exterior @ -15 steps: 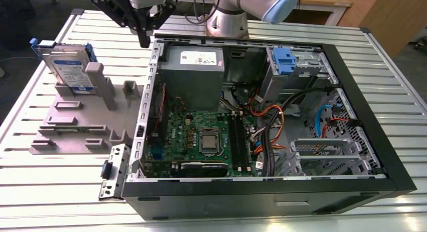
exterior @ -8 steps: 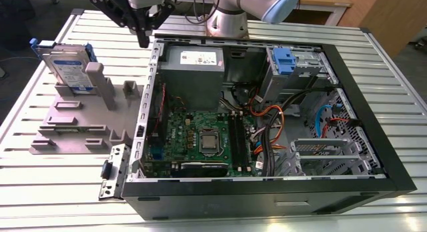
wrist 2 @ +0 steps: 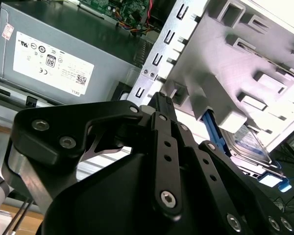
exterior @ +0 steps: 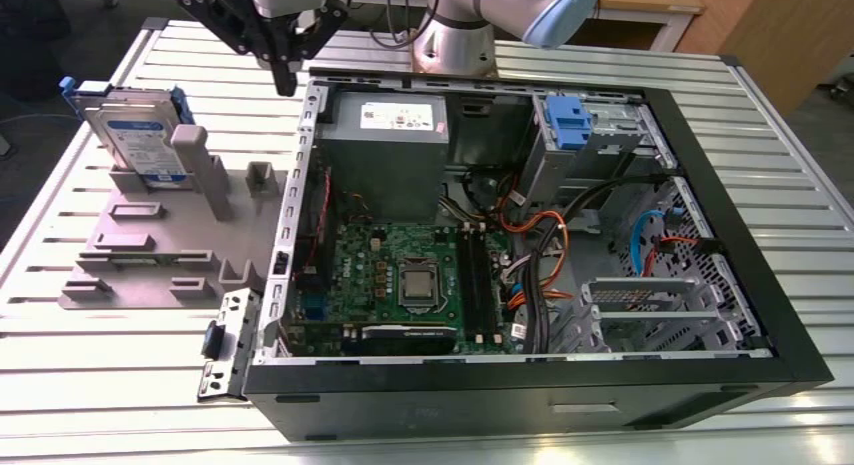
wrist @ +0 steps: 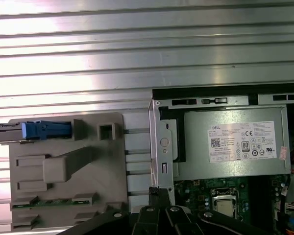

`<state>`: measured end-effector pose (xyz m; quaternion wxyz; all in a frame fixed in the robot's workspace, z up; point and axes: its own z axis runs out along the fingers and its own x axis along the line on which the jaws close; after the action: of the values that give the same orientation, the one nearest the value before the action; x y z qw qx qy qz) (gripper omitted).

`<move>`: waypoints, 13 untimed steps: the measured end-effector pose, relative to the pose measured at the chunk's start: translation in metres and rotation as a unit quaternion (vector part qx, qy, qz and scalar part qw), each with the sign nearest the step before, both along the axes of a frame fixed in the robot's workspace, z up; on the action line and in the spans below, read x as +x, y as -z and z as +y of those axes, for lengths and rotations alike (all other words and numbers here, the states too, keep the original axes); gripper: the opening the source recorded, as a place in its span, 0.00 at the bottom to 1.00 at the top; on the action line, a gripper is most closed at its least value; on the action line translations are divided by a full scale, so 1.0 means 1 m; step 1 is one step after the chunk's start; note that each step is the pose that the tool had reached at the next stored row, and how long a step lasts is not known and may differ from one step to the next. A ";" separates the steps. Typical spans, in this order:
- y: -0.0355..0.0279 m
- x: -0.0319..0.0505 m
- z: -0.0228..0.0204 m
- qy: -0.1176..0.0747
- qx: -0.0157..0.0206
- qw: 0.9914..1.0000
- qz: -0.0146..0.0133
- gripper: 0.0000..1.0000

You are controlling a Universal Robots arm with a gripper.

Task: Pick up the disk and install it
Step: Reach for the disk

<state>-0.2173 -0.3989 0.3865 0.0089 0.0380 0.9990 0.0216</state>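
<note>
The disk (exterior: pixel 138 137) stands upright on its edge in a slot of the grey fixture plate (exterior: pixel 147 240) at the exterior view's left, silver with a white-and-blue label and a blue bracket. In the first wrist view the disk (wrist: pixel 43 130) shows edge-on as a blue strip, and in the second wrist view the disk (wrist 2: pixel 249 143) leans behind the fixture's posts. My gripper (exterior: pixel 284 82) hangs above the gap between the fixture and the computer case's wall, to the right of the disk and apart from it. Its black fingers (wrist 2: pixel 160 103) lie together, holding nothing.
The open computer case (exterior: pixel 747 215) lies on the slatted metal table (exterior: pixel 107 385). Inside it are a grey power supply box (exterior: pixel 387 125), a motherboard (exterior: pixel 400 275), cables and a drive bay with a blue tab (exterior: pixel 567 120). The fixture carries several upright posts (exterior: pixel 200 170).
</note>
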 end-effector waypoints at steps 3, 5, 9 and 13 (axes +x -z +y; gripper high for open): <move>0.0000 -0.0006 0.0000 0.000 0.000 1.000 0.000 0.11; 0.0001 -0.0010 0.0000 0.000 0.000 1.000 0.000 0.11; 0.0002 -0.0019 0.0000 0.000 0.000 1.000 0.000 0.11; 0.0003 -0.0030 0.0000 0.000 0.000 1.000 0.000 0.11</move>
<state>-0.2203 -0.3989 0.3862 0.0087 0.0379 0.9990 0.0216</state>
